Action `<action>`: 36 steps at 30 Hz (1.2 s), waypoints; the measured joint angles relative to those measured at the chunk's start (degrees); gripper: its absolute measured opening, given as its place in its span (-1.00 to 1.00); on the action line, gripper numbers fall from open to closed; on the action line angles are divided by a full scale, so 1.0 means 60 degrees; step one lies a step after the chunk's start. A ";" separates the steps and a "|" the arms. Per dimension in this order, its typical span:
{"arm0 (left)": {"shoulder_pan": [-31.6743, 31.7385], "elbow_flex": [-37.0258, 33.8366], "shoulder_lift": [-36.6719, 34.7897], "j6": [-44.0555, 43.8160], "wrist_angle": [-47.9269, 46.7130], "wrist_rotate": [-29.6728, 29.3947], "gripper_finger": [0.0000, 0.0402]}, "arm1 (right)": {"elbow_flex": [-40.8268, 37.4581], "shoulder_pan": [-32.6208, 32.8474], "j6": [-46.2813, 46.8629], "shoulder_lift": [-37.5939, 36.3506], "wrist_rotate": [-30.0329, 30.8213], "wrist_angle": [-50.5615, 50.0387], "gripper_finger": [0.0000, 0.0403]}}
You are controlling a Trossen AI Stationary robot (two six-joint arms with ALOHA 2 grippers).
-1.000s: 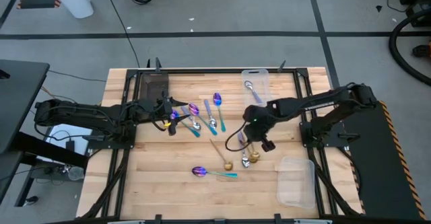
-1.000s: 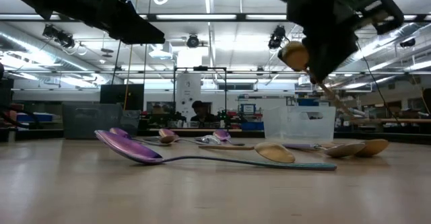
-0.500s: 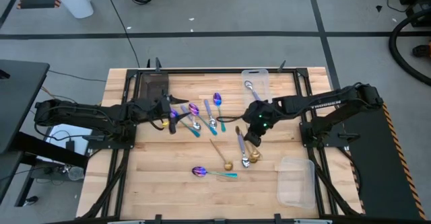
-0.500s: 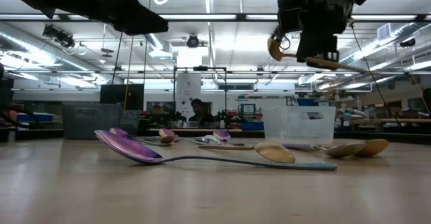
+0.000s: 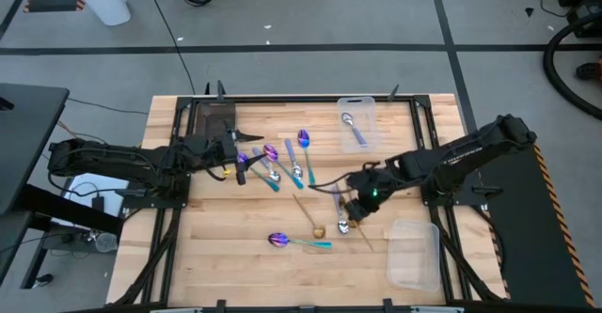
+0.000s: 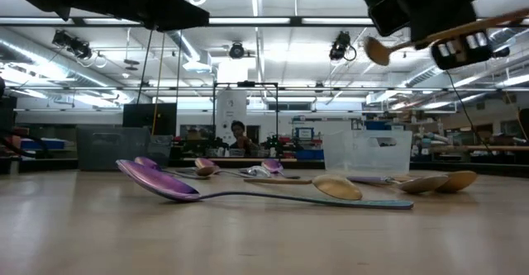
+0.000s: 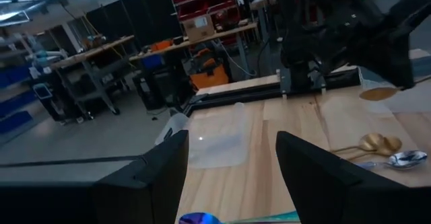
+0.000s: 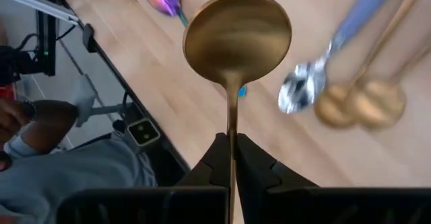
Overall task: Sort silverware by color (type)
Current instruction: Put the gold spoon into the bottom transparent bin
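Gold spoon (image 8: 236, 42) is pinched by its handle in the closed jaws of the right gripper (image 5: 362, 203), carried clear of the bench (image 5: 226, 266) at centre-right; the low view shows it aloft, roughly level. Left gripper (image 5: 237, 162) hovers at the left with its jaws wide apart and nothing between them, above the far-left cluster of teal-handled purple spoons (image 5: 268, 153) and lavender-handled silver ones (image 5: 293, 165). Two more gold spoons (image 5: 342, 225) lie just beneath the right gripper, beside a silver spoon (image 8: 300, 93); another purple spoon (image 5: 279, 241) lies alone near the front edge. One silver spoon (image 5: 350, 122) already rests in the far bin (image 5: 369, 106); the near-right bin (image 5: 416, 257) looks empty, and a dark tray (image 5: 213, 117) sits far left. Judgement: the grip is on the slim handle alone, well behind the bowl, so the spoon may pivot or slide in the jaws during travel and fall short of its bin. A release from height could bounce it off the light plastic bin or shift that bin. A low pass risks scattering the spoons directly underneath. Placing gold in the far bin would mix it with silver.
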 joint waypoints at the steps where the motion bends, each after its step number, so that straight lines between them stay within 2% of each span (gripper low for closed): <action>1: 0.0000 0.0000 0.0001 -0.0009 -0.0017 0.0000 0.15 | -0.0001 0.0172 0.0298 0.0000 0.0071 -0.0077 -0.94; 6: -0.0034 0.0000 0.0000 -0.0777 -0.0176 0.0013 0.15 | -0.0002 0.1105 0.1817 0.0000 0.0370 -0.0386 -0.94; 9: -0.0165 0.0000 0.0001 -0.1068 -0.0588 0.0506 0.15 | -0.0002 0.1724 0.2727 0.0000 0.0601 -0.0475 -0.94; 12: -0.0395 0.0000 0.0001 -0.1084 -0.0694 0.0895 0.15 | -0.0001 0.2300 0.3480 -0.0050 0.1085 -0.0702 -0.94; 19: -0.0905 0.0000 0.0001 -0.1261 -0.0722 0.0896 0.15 | -0.0004 0.3627 0.5460 -0.0455 0.2484 -0.1375 -0.94; 29: -0.0911 0.0000 0.0001 -0.1255 -0.0678 0.0754 0.15 | 0.0000 0.4890 0.7538 -0.0466 0.2444 -0.1742 -0.94; 36: -0.0911 0.0000 0.0001 -0.1152 -0.0667 0.0750 0.15 | -0.0004 0.5745 0.8741 -0.0466 0.2385 -0.2998 -0.94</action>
